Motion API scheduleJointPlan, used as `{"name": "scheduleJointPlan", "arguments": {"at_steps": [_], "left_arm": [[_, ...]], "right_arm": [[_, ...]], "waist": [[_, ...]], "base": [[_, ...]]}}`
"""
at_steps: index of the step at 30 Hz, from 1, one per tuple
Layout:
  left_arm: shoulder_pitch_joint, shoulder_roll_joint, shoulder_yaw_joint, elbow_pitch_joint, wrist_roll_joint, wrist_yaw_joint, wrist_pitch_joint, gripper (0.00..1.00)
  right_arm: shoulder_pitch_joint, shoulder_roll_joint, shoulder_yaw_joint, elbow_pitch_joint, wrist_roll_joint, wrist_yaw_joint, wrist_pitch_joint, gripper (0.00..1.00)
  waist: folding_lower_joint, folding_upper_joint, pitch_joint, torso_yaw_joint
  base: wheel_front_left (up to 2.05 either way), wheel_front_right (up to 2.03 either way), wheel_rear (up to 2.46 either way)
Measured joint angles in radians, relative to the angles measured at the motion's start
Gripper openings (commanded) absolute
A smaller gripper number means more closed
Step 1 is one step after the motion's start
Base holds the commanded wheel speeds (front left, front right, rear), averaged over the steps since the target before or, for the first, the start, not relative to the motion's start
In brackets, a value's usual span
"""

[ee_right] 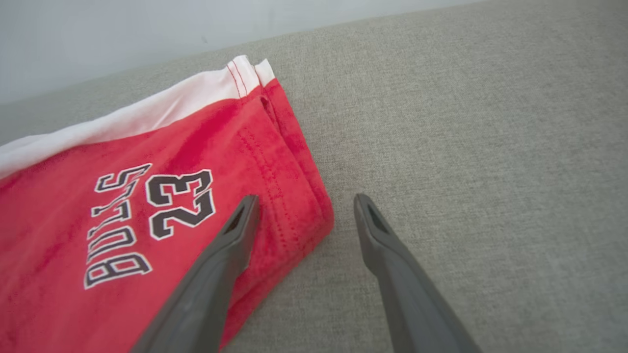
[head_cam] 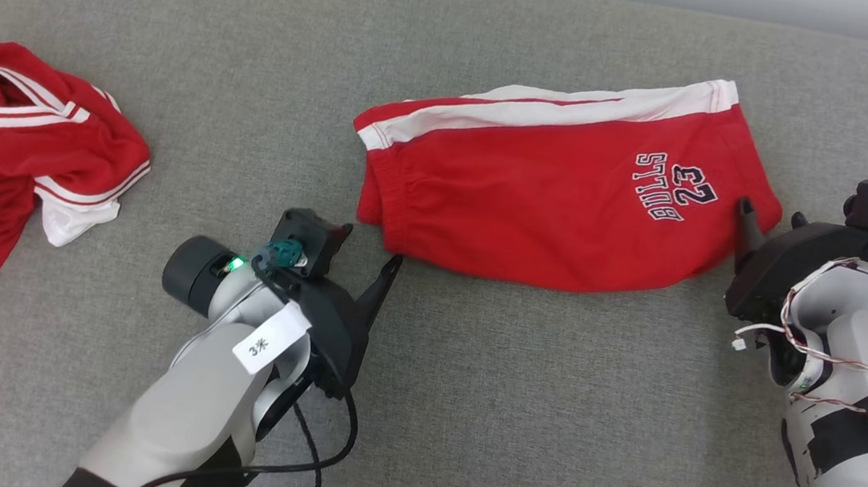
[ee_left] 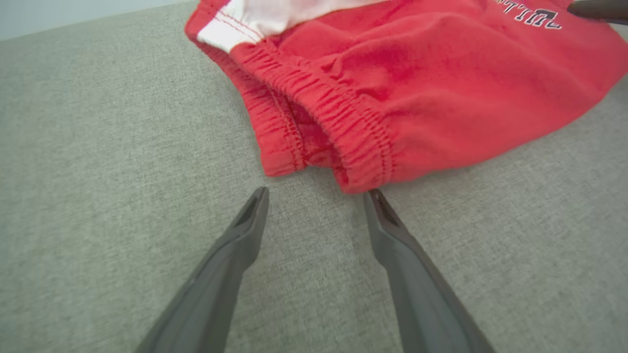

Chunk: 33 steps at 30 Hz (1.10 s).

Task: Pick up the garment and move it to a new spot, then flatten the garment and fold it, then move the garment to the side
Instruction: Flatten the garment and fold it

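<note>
Red shorts (head_cam: 551, 199) with white side stripes and a "BULLS 23" print lie folded on the grey cushion. Their elastic waistband (ee_left: 343, 127) faces my left gripper (ee_left: 316, 193), which is open just short of the waistband's near corner, nothing between its fingers. In the head view that left gripper (head_cam: 393, 263) sits at the shorts' lower left corner. My right gripper (ee_right: 304, 201) is open at the hem corner (ee_right: 304, 215), one finger over the red cloth, the other over bare cushion. From the head camera the right gripper (head_cam: 767, 218) is at the shorts' right edge.
A second red garment (head_cam: 0, 149) with white trim lies crumpled at the far left of the cushion. The grey cushion (head_cam: 513, 413) stretches bare in front of the shorts and between my arms. A pale wall runs behind its far edge.
</note>
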Motion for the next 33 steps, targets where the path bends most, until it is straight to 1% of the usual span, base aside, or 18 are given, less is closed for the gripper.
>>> {"name": "scheduleJointPlan", "arguments": {"at_steps": [1,4,5,6,7,8,9,22,23,25,26,27,31,33], "left_arm": [[-0.005,-0.002,0.000,0.000,0.000,-0.005,0.000,1.00],[-0.006,-0.006,-0.003,0.005,0.000,-0.007,-0.001,1.00],[-0.006,-0.006,-0.005,0.005,0.000,-0.007,-0.002,1.00],[-0.006,-0.007,-0.006,0.005,0.000,-0.007,-0.002,1.00],[-0.006,-0.007,-0.008,0.006,0.000,-0.007,-0.005,1.00],[-0.006,-0.007,-0.010,0.006,0.000,-0.007,-0.008,1.00],[-0.007,-0.007,-0.013,0.007,0.000,-0.007,-0.010,1.00],[-0.020,-0.007,-0.038,0.010,0.000,-0.016,-0.035,1.00],[-0.024,-0.007,-0.038,0.010,0.000,-0.016,-0.036,0.95],[-0.026,-0.007,-0.046,0.009,0.000,-0.017,-0.039,0.31],[-0.026,-0.007,-0.053,0.009,0.000,-0.023,-0.044,0.24],[-0.026,-0.006,-0.058,0.009,-0.001,-0.024,-0.045,0.00],[-0.026,-0.006,-0.068,0.009,-0.002,-0.024,-0.053,0.00],[-0.026,-0.006,-0.069,0.009,-0.003,-0.025,-0.053,0.12]], "right_arm": [[-0.001,-0.003,-0.002,0.004,0.000,-0.005,0.000,0.82],[-0.005,-0.002,-0.003,0.030,0.000,-0.008,0.009,0.69],[-0.006,-0.002,-0.003,0.032,0.000,-0.008,0.009,0.45],[-0.011,-0.001,-0.003,0.036,0.000,-0.008,0.011,0.35],[-0.019,-0.001,-0.002,0.040,0.000,-0.008,0.016,0.29],[-0.023,-0.001,-0.002,0.044,0.000,-0.008,0.017,0.18],[-0.024,-0.001,-0.002,0.049,0.000,-0.008,0.018,0.00],[-0.040,0.000,-0.002,0.090,0.000,-0.008,0.016,0.00],[-0.040,0.000,-0.002,0.092,0.000,-0.008,0.016,0.00],[-0.040,0.000,-0.002,0.096,0.000,-0.008,0.016,0.00],[-0.041,0.000,-0.002,0.099,0.000,-0.008,0.016,0.00],[-0.041,0.000,-0.002,0.101,0.000,-0.008,0.015,0.00],[-0.041,0.000,-0.002,0.116,0.001,-0.008,0.014,0.00],[-0.041,0.000,-0.002,0.123,0.001,-0.008,0.007,0.00]], "waist": [[0.0000,-0.0001,0.003,0.002],[0.0000,0.0000,0.008,0.007],[0.0000,0.0000,0.009,0.008],[0.0000,-0.0001,0.010,0.008],[0.0000,-0.0001,0.011,0.009],[0.0000,-0.0001,0.012,0.010],[0.0000,-0.0001,0.012,0.010],[0.0000,-0.0001,0.009,0.012],[0.0000,-0.0001,0.008,0.011],[0.0000,-0.0001,0.006,0.010],[0.0000,-0.0001,0.005,0.010],[0.0000,-0.0001,0.004,0.010],[-0.0001,-0.0001,-0.003,0.010],[-0.0001,-0.0001,-0.005,0.011]], "base": [[0.00,0.00,0.00],[0.00,0.00,0.00],[0.00,0.00,0.00],[0.00,0.00,0.00],[0.00,0.00,0.00],[0.00,0.00,0.00],[0.00,0.00,0.00],[0.00,0.00,0.00],[0.00,0.00,0.00],[0.00,0.00,0.00],[0.00,0.00,0.00],[0.00,0.00,0.00],[0.00,0.00,0.00],[0.00,0.00,0.00]]}}
